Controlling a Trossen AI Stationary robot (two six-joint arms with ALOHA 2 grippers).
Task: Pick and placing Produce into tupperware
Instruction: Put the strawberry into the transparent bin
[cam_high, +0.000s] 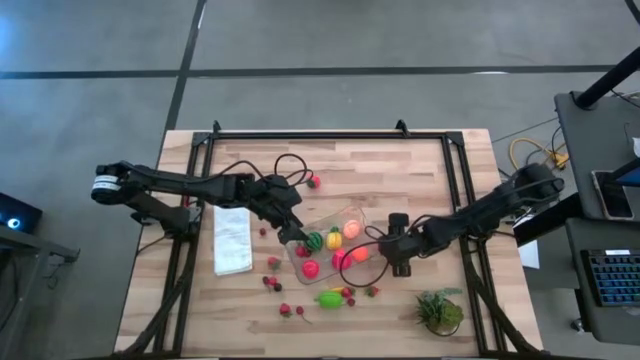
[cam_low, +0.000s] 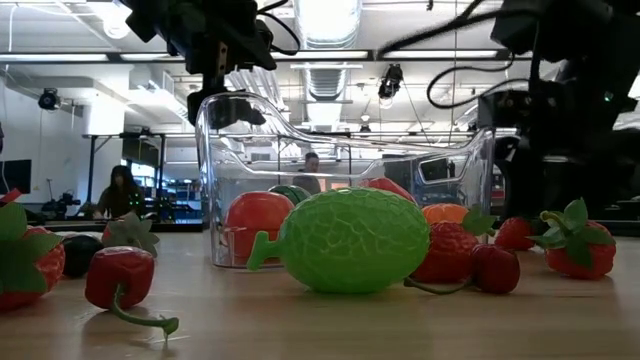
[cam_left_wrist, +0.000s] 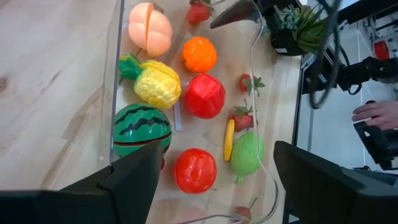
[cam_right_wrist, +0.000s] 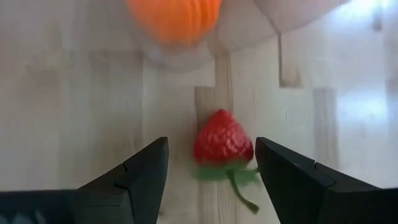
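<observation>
Looking straight down, the wooden surface carries the clear tupperware near its middle, holding a striped watermelon, a yellow pineapple, a pale peach, a red fruit and a red-orange fruit. The left gripper hangs at the container's left rim; the right gripper sits just beside its right end. A lime-green melon and small strawberries lie on the surface in front, a white cloth to the left, a leafy plant tuft at the right.

At table height, the green melon lies in front of the tupperware, strawberries either side of it. People sit in the room behind.

From the left wrist, the jaws stand wide apart over the container, above the watermelon and a red fruit; pineapple, peach, an orange fruit and another red fruit lie beyond. A person's hand shows past the surface.

From the right wrist, the jaws are apart, a strawberry lying on the wood between them, untouched, and an orange fruit beyond.
</observation>
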